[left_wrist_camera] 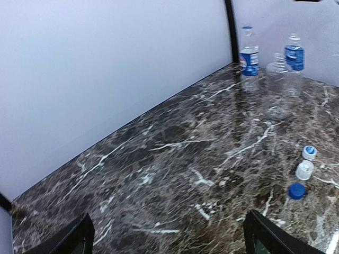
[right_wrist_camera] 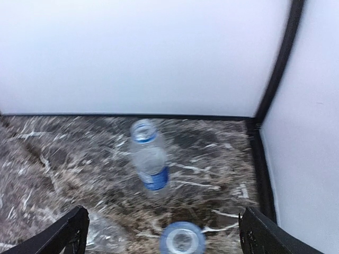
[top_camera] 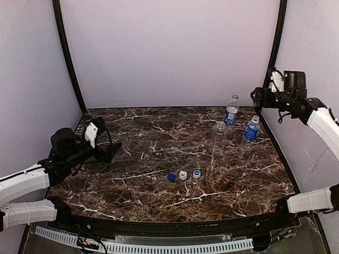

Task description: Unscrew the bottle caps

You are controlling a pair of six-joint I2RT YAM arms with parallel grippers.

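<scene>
Top view: high at near side, facing down and forward over whole tabletop (top_camera: pixel 159 201) to back wall (top_camera: pixel 169 53). Left wrist view: low, left side, facing across tabletop toward right rear corner; left fingers (left_wrist_camera: pixel 74 241) at bottom edge. Right wrist view: raised, right rear, facing steeply down, blurred; right fingers (right_wrist_camera: pixel 63 235) at bottom edge. All three share bottles (top_camera: pixel 231 110); only top and left wrist views share caps (top_camera: pixel 183 175).

The stone table (top_camera: pixel 132 159) is dark brown; its streaks are white. One round plastic cap (top_camera: pixel 171 177) is dark blue.
</scene>
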